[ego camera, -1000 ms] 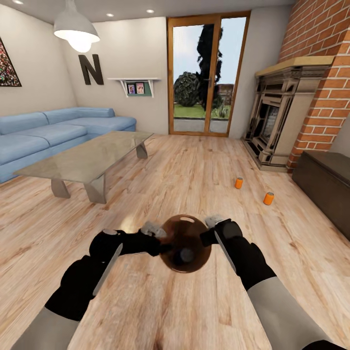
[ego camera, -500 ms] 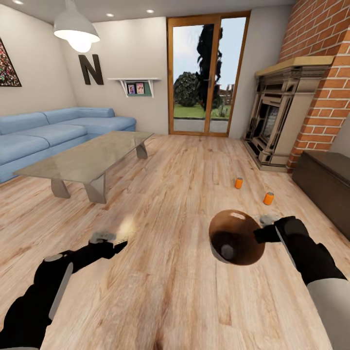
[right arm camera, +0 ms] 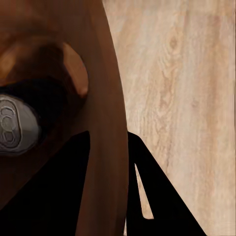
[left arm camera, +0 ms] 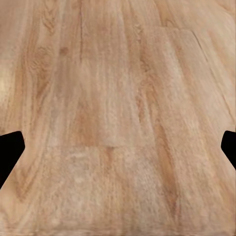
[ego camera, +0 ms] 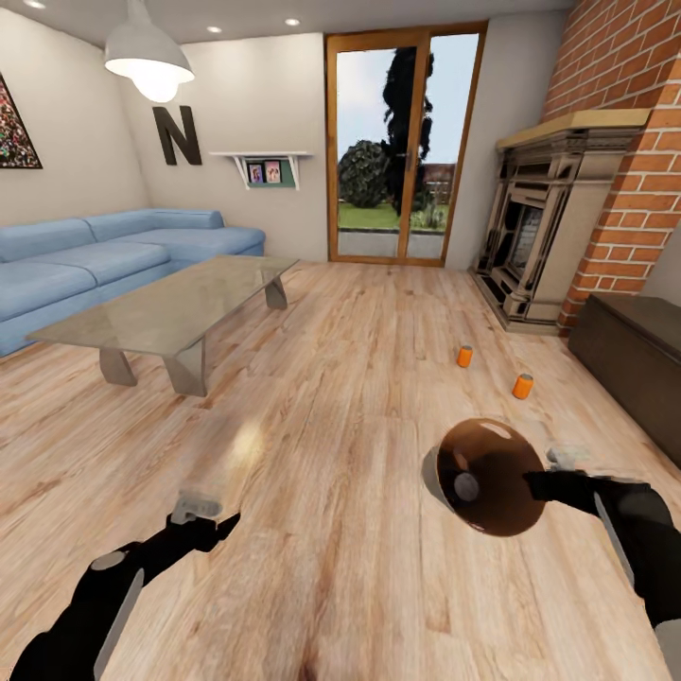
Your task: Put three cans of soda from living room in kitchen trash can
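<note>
Right gripper (ego camera: 558, 485) alone now clamps the trash can (ego camera: 487, 478) rim, one can (ego camera: 465, 486) inside; left gripper (ego camera: 200, 511) has let go, open, empty.

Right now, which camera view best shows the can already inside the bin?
The right wrist view: the can's grey top looms large inside the bin, whose rim the right tool grips. The head view shows that top only as a small grey disc. The left wrist view sees wood floor.
</note>
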You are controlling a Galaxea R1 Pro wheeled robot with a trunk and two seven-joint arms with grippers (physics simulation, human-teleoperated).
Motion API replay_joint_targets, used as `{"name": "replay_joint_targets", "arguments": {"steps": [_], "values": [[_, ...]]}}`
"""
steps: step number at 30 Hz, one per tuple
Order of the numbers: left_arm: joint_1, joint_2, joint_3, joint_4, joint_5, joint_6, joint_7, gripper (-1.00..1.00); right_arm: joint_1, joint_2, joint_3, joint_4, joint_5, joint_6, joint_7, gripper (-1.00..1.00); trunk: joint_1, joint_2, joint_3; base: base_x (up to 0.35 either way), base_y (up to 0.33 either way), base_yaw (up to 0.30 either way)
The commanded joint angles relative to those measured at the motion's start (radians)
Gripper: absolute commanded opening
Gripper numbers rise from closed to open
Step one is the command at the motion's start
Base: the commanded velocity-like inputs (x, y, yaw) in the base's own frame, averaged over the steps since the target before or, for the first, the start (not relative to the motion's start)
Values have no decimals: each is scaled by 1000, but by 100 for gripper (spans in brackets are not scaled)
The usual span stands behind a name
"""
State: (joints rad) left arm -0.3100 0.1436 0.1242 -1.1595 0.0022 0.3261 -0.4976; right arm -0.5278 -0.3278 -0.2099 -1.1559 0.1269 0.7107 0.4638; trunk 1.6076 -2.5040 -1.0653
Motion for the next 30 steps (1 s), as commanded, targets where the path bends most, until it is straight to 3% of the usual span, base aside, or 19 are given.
{"name": "replay_joint_targets", "arguments": {"steps": [1, 2, 4, 6, 9, 12, 22, 30], "values": [[0, 0, 0, 7, 0, -4, 1, 100, 40, 1, -1, 26, -7, 0, 3, -100, 0, 0, 0, 0, 0, 0], [1, 0, 0, 14, 0, -7, 1, 100, 63, 2, -3, 26, -7, -28, 3, -100, 0, 0, 0, 0, 0, 0], [1, 0, 0, 47, 1, -26, 3, 100, 151, 6, -29, 25, -8, -187, 0, -100, 0, 0, 0, 59, 0, 0], [1, 0, 0, 65, 1, -50, 3, 100, 174, 9, -62, 25, -10, -234, 0, -100, 0, 0, 0, 185, 0, 0], [1, 0, 0, 83, 1, -70, 3, 100, 187, 12, -104, 30, -10, -260, 11, -100, 0, 0, 0, 254, 0, -13], [2, -1, -1, 103, 8, -89, 1, 100, 221, 14, -195, 44, -11, -290, 104, -100, 0, 0, 0, 302, 0, -148], [7, -4, -1, 107, 11, -115, -6, 100, 235, 13, -321, 48, -9, -335, 143, -100, 0, 0, 5, 285, -77, -231], [10, -3, -1, 107, 13, -119, -8, 100, 235, 8, -331, 50, -10, -331, 144, -100, 0, 0, 9, 190, -241, -243]]}}
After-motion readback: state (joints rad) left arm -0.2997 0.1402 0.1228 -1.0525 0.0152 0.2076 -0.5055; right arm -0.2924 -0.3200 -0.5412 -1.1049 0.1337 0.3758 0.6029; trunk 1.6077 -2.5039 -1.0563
